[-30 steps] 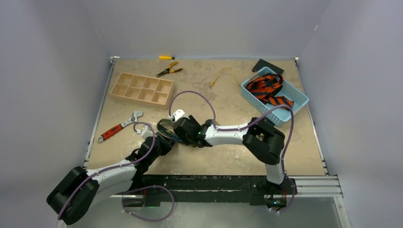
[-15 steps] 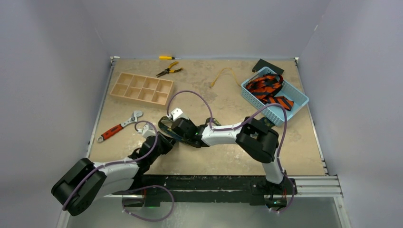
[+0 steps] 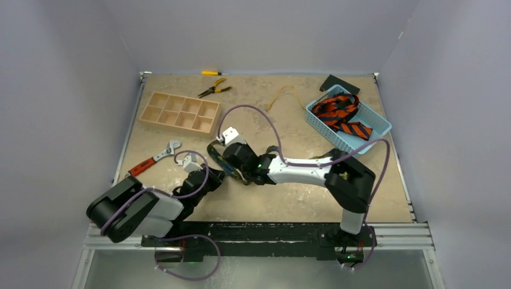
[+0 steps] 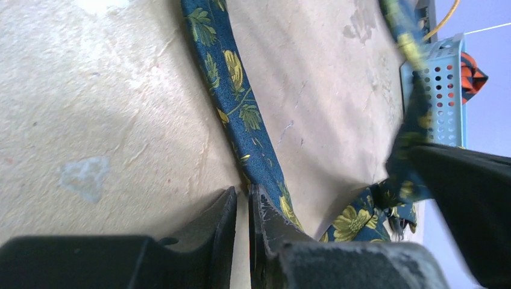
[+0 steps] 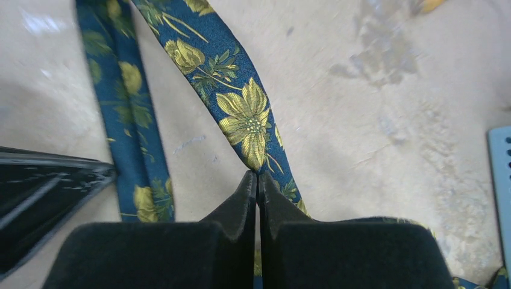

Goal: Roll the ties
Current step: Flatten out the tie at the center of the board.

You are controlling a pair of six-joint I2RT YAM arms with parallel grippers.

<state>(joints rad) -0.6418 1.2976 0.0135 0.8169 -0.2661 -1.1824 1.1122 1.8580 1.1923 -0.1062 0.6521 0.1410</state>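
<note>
The navy tie with yellow flowers lies looped on the table between my two grippers. In the right wrist view one band of the tie runs straight into the tips of my right gripper, which is shut on it; a second band lies to the left. My left gripper has its jaws nearly together, with the tie's edge caught at the tips. Orange-red striped ties are heaped in the blue basket.
A wooden compartment tray sits at the back left, with yellow-handled pliers and a small yellow tool behind it. A red-handled wrench lies behind my left arm. A yellow cord lies near the basket.
My right gripper has closed onto the tie and shifted slightly up and toward the back. The left arm's elbow has swung in toward the right; its gripper stays at the tie.
</note>
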